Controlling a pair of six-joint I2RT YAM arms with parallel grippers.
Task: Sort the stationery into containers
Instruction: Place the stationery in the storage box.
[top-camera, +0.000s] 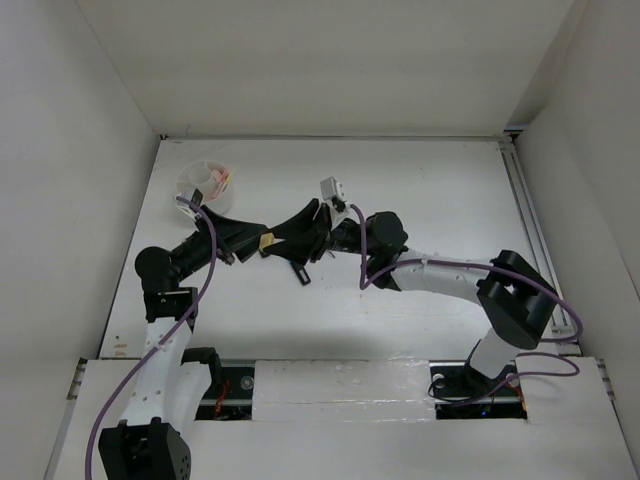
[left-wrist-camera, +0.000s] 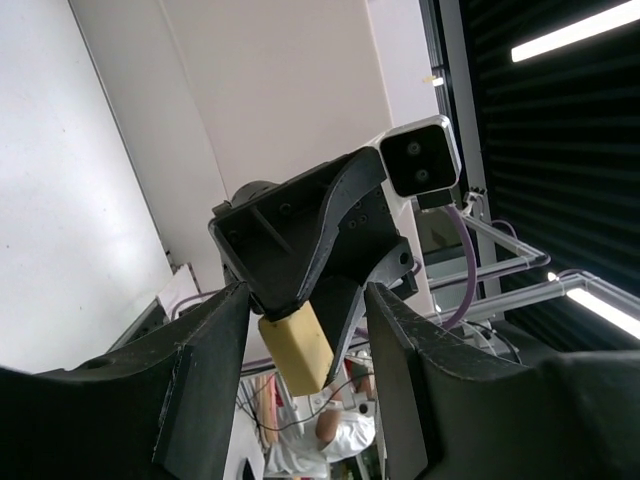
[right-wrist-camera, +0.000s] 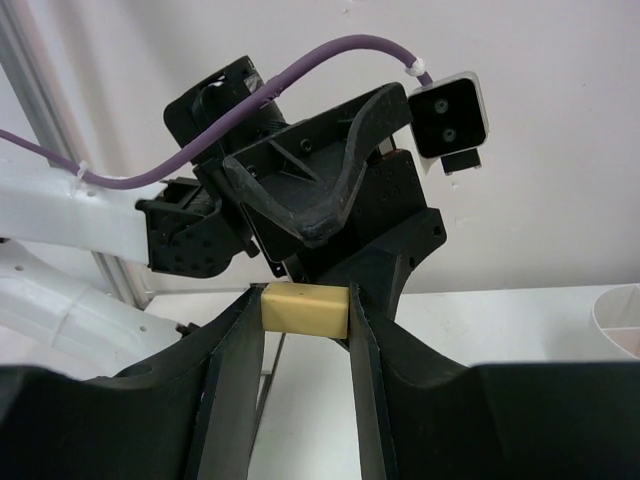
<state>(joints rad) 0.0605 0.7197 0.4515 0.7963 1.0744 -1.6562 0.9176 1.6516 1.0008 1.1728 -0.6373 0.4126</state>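
Observation:
A small beige eraser (right-wrist-camera: 305, 308) is pinched between the fingertips of my right gripper (right-wrist-camera: 305, 296), above the middle of the table. In the top view the eraser (top-camera: 267, 241) sits where both grippers meet. My left gripper (left-wrist-camera: 305, 298) is open. Its fingers stand apart on either side of the eraser (left-wrist-camera: 297, 348) without closing on it. From above, the left gripper (top-camera: 252, 243) comes from the left and the right gripper (top-camera: 277, 242) from the right. The round white tub (top-camera: 192, 178) stands at the far left with pink and orange items inside. Scissors and highlighters are not visible.
The tub's rim also shows at the right edge of the right wrist view (right-wrist-camera: 618, 322). White walls close in the table on the left, back and right. A metal rail (top-camera: 528, 225) runs along the right side.

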